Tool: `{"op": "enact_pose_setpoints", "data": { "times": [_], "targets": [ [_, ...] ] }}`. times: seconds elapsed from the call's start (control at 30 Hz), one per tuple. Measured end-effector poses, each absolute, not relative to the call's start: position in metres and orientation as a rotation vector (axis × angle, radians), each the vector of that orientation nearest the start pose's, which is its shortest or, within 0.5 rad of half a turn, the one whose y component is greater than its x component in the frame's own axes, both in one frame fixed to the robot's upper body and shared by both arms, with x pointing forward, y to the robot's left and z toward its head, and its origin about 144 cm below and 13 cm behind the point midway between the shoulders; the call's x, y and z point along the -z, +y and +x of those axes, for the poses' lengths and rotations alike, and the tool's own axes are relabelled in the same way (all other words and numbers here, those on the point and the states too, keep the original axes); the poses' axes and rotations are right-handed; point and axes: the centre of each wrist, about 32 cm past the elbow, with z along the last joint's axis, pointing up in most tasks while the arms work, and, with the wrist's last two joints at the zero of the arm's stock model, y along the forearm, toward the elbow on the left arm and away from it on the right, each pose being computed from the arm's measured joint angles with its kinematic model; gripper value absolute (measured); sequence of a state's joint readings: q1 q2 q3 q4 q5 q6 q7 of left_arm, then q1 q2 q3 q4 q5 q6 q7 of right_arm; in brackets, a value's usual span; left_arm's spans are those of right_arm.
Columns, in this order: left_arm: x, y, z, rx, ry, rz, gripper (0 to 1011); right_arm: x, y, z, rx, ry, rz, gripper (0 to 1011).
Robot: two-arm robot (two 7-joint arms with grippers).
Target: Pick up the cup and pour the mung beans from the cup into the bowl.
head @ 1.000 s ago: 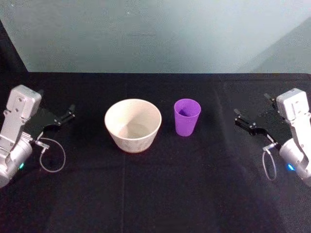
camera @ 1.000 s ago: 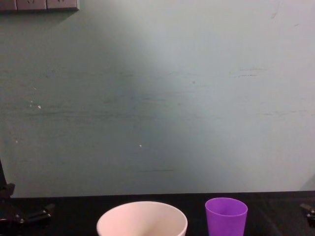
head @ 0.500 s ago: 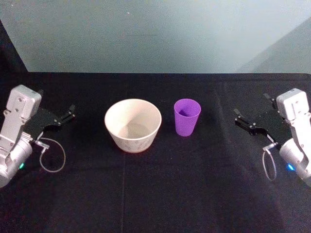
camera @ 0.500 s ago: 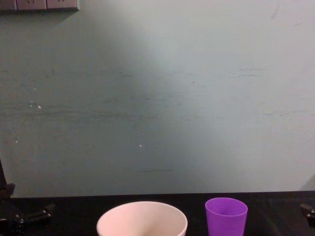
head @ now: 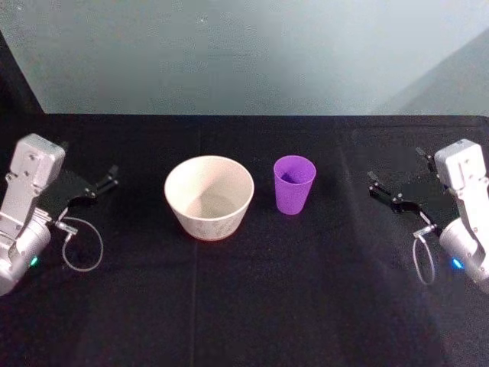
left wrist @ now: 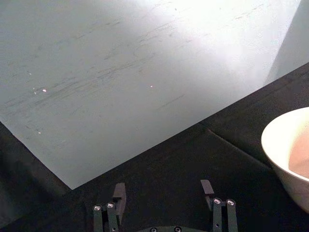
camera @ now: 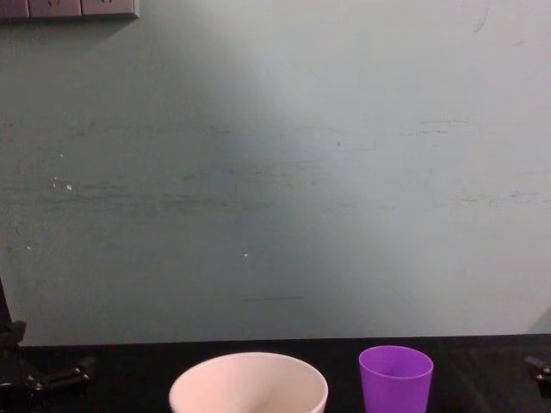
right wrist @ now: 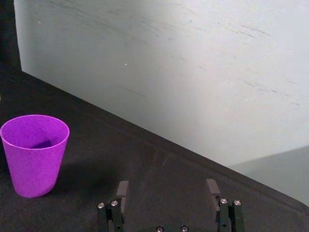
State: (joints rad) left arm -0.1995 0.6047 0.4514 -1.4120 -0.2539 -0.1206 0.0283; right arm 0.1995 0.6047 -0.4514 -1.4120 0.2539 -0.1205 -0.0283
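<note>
Head view: The bowl [head: 208, 217] stands upright on the black table [head: 244, 298], near centre. The cup [head: 294, 186] stands upright just beside it on the robot's right, apart from it, not touching. The left gripper [head: 104, 181] rests low at the table's left edge, well apart from the bowl, claw spread and holding nothing. The right gripper [head: 383, 189] sits at the right edge, well apart from the cup, claw likewise spread and empty.

Left wrist view: The two fingers [left wrist: 119, 194] stand wide apart over bare black cloth. Part of the bowl's rim and wall shows ahead and to one side, clear of the fingers.

Right wrist view: The fingers [right wrist: 212, 189] stand wide apart with nothing between them. The cup stands upright ahead and to one side, clear of the claw. Its contents cannot be made out.

Chest view: Bowl and cup stand side by side at the picture's bottom edge, with a gap between them. Dark gripper parts show at both lower corners.
</note>
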Motion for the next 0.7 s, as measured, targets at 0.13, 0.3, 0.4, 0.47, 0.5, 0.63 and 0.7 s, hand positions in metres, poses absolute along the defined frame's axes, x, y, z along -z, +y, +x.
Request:
{"op": "enact_pose_setpoints", "data": {
  "times": [0.13,0.3,0.4,0.47,0.5,0.63,0.7],
  "targets": [
    [-1.14,0.31,0.489,-1.248,-0.285,0.304,1000,-1.14,-0.31,0.489,1.248,-0.285,-0.304,1003],
    [-1.14,0.31,0.489,-1.248,-0.285,0.304,1000,-1.141,-0.308,0.487,1.239,-0.293,-0.32,1002],
    [-1.14,0.31,0.489,-1.248,-0.285,0.304,1000,-1.142,-0.305,0.482,1.218,-0.296,-0.351,1002],
    [-1.14,0.31,0.489,-1.248,-0.285,0.304,1000,-1.143,-0.301,0.478,1.191,-0.29,-0.367,1003],
    [-1.14,0.31,0.489,-1.248,-0.285,0.304,1000,-1.143,-0.3,0.477,1.182,-0.286,-0.371,1002],
    [-1.14,0.31,0.489,-1.248,-0.285,0.304,1000,-1.142,-0.294,0.471,1.132,-0.263,-0.37,1003],
    [-1.14,0.31,0.489,-1.248,-0.285,0.304,1000,-1.139,-0.29,0.47,1.099,-0.239,-0.344,1002]
  ]
}}
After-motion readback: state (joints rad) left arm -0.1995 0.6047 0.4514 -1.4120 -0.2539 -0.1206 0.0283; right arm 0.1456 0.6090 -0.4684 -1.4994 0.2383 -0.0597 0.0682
